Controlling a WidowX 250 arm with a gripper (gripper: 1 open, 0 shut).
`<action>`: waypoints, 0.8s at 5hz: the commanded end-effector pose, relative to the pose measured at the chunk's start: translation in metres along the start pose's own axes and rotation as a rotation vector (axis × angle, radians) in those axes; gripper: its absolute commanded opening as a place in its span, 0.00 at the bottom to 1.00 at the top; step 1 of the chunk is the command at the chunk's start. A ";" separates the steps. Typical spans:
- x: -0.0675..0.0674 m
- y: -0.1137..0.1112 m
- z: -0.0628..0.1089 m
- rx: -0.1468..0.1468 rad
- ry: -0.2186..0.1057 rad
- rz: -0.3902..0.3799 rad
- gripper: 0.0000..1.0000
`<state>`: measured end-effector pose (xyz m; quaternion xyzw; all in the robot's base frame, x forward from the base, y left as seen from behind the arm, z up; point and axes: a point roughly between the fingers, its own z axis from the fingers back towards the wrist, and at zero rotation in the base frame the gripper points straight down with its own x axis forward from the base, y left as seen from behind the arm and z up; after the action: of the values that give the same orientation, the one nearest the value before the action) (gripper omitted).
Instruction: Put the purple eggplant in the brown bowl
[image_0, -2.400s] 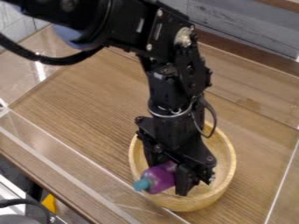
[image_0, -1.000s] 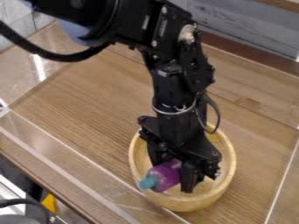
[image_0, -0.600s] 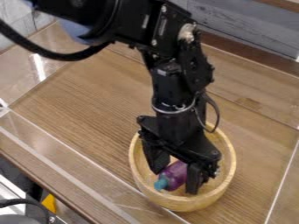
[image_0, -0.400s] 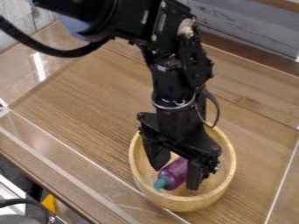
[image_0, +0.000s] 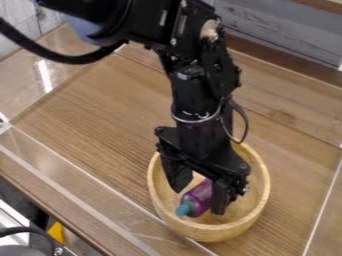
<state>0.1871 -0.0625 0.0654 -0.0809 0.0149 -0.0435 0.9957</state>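
In the camera view, one purple eggplant (image_0: 202, 197) is seen lying inside one brown bowl (image_0: 251, 215), between and below the fingers (image_0: 207, 192) of one gripper. The fingers are spread, and the eggplant is left ungripped.

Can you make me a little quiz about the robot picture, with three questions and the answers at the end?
1. Which thing lies inside the brown bowl: a purple eggplant or a yellow banana?
2. True or false: the gripper is shut tight on the purple eggplant.
3. Fill in the blank: the end cap of the eggplant is the colour ____.

Key:
1. A purple eggplant.
2. False; its fingers stand open above the bowl, with the eggplant down between them.
3. Teal-blue.
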 end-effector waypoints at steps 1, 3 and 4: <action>0.009 0.001 0.012 -0.001 -0.048 0.005 1.00; 0.010 0.003 0.011 0.001 -0.047 0.017 1.00; 0.010 0.004 0.011 0.001 -0.045 0.023 1.00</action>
<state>0.1871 -0.0589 0.0653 -0.0796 0.0175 -0.0332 0.9961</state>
